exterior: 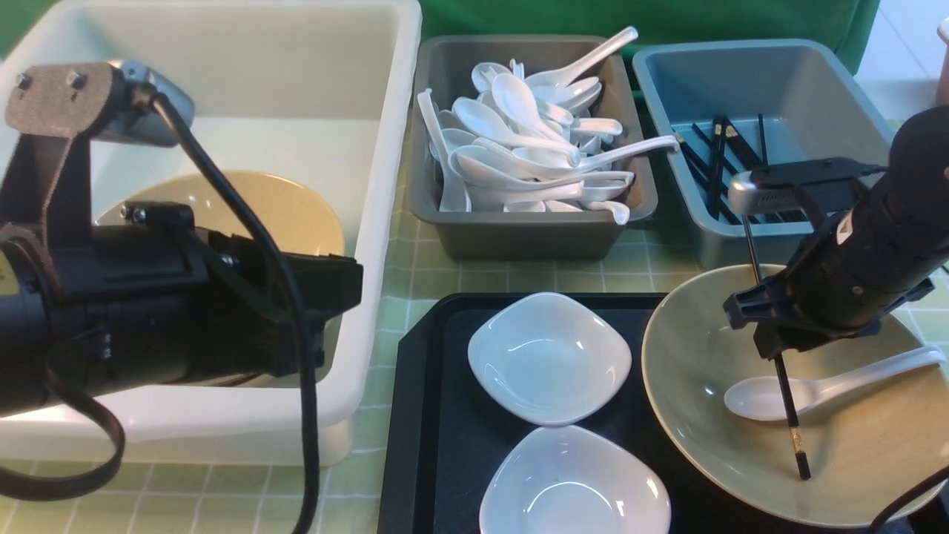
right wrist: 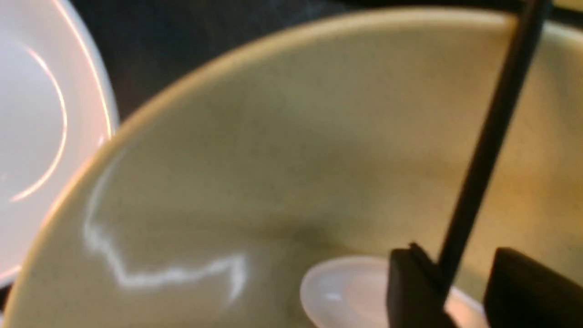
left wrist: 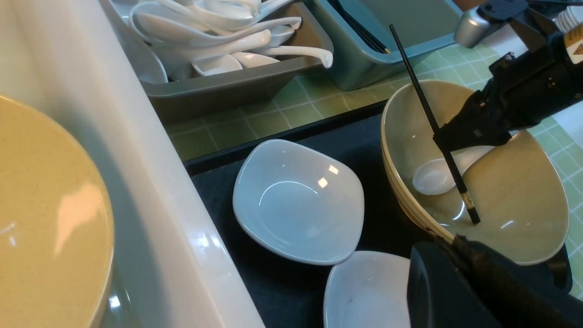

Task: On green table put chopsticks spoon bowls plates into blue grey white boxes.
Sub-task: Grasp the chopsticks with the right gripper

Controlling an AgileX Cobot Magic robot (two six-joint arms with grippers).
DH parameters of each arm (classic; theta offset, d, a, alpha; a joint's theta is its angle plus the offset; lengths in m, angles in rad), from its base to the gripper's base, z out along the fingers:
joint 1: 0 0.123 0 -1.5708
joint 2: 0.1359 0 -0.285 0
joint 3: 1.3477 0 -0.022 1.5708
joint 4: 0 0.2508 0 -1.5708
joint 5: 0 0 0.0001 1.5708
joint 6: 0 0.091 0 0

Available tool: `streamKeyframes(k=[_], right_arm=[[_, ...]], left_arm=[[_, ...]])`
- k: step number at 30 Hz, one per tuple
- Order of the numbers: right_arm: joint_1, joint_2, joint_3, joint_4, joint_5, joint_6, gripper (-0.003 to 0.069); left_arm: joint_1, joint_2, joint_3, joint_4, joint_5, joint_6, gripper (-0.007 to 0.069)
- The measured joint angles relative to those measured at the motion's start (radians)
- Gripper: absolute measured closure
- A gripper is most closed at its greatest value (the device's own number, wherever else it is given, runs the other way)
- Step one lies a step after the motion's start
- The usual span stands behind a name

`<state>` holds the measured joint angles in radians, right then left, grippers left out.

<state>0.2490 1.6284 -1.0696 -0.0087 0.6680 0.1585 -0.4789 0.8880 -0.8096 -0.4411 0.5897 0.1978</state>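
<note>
Black chopstick (exterior: 787, 404), slanting eleven to five o'clock in the bowl (exterior: 689, 363), is straddled by the right gripper (exterior: 771, 343), unclenched.

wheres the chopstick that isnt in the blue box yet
Front view, right side: the chopstick stands tilted inside the tan bowl, gold-banded end down, crossing the white spoon and passing between the fingers of the right end effector.

You find open room at 10 o'clock, in the white box (exterior: 393, 111) behind its tan bowl (exterior: 296, 215). At 12 o'clock spoons (exterior: 519, 148) heap the grey box (exterior: 519, 241); at 4 o'clock a slanted chopstick (exterior: 792, 415) crosses the olive bowl (exterior: 697, 445).
</note>
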Motion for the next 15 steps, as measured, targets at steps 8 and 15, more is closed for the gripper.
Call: streamKeyframes(k=[8, 15], right_arm=[[-0.001, 0.014, 0.002, 0.0, -0.021, 0.003, 0.0596], [-0.002, -0.012, -0.002, 0.0, -0.012, 0.021, 0.0599]], left_arm=[[0.0, 0.0, 0.0, 0.0, 0.021, 0.0, 0.0627], [0.0, 0.0, 0.0, 0.0, 0.042, -0.001, 0.0627]])
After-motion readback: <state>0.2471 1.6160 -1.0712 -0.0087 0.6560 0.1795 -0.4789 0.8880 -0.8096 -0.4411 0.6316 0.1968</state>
